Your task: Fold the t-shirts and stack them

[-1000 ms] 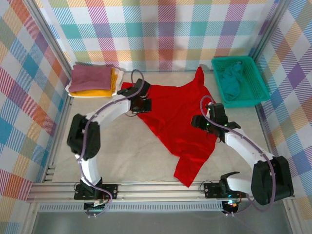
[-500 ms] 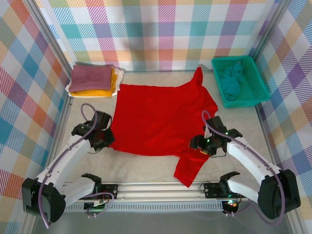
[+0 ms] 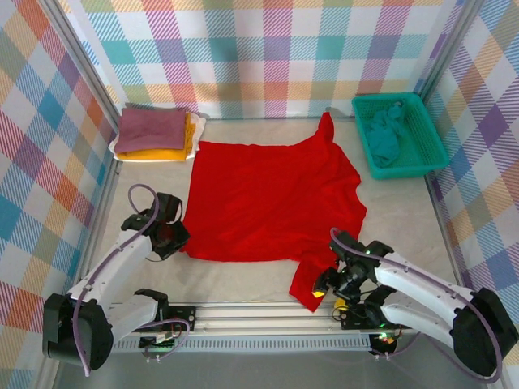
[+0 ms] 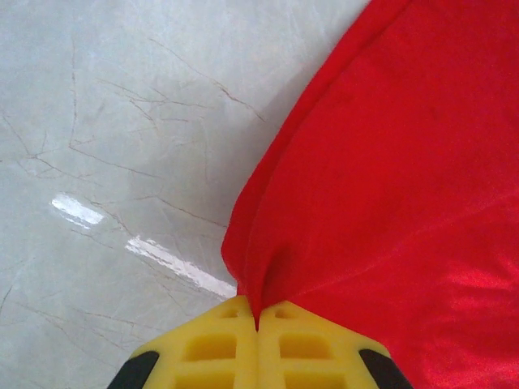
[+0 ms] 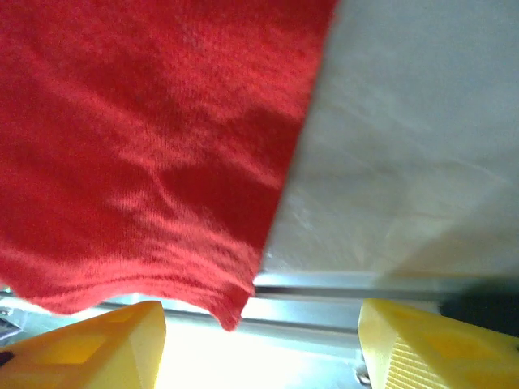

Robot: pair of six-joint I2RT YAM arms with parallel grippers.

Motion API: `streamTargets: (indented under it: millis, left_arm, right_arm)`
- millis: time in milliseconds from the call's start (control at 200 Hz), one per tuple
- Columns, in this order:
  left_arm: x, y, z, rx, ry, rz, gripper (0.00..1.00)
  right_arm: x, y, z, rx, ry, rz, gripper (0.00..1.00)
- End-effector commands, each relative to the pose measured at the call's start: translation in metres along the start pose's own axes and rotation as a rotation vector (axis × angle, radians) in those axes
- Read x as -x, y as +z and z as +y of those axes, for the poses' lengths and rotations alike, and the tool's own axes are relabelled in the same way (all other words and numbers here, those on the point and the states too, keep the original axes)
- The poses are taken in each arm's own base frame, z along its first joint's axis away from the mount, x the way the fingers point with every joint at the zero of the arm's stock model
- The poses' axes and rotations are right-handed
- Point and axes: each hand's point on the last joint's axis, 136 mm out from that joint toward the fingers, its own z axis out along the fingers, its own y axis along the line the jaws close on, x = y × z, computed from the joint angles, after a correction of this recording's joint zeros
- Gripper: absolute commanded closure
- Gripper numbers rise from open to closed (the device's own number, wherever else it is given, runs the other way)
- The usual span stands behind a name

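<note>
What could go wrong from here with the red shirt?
The left gripper pinches only a thin corner fold of the bright red cloth t-shirt; pulling may slip it free. The open right gripper sits at the sleeve tip by the metal front rail; closing could miss the cloth or hit the rail.

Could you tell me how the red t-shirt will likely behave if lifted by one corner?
Probably floppy: the red t-shirt bunches into folds where the left fingers pinch it. Likely light and slidable, lying thin on the smooth table.
</note>
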Motion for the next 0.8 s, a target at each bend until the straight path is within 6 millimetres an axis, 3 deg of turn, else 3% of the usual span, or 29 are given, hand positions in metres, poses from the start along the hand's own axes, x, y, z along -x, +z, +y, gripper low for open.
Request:
streamTargets:
  millis: [0, 90, 155, 340, 510, 690, 795]
  left_arm:
    - [0.006, -0.004, 0.003, -0.034, -0.043, -0.019, 1.00]
    - [0.011, -0.010, 0.005, -0.059, -0.056, -0.039, 1.00]
    - [0.011, -0.009, 0.005, -0.068, -0.065, -0.029, 1.00]
    - [0.010, -0.006, 0.000, -0.096, -0.066, -0.016, 1.00]
    - [0.013, -0.013, 0.002, -0.094, -0.064, -0.041, 1.00]
    - [0.016, -0.023, 0.002, -0.093, -0.072, -0.060, 1.00]
    - [0.016, -0.031, 0.012, -0.054, -0.099, -0.067, 1.00]
  right_arm:
    - [0.004, 0.012, 0.023, 0.053, 0.012, 0.009, 0.36]
    - [0.010, 0.017, 0.035, 0.076, -0.006, -0.017, 0.39]
    - [0.013, 0.020, 0.032, 0.052, 0.009, -0.026, 0.44]
    - [0.021, 0.013, 0.036, 0.062, -0.002, -0.088, 0.73]
    - [0.021, -0.010, 0.043, 0.055, -0.031, -0.146, 0.91]
    - [0.018, -0.043, 0.040, 0.020, -0.051, -0.205, 0.99]
    - [0.016, -0.065, 0.033, 0.024, -0.019, -0.226, 1.00]
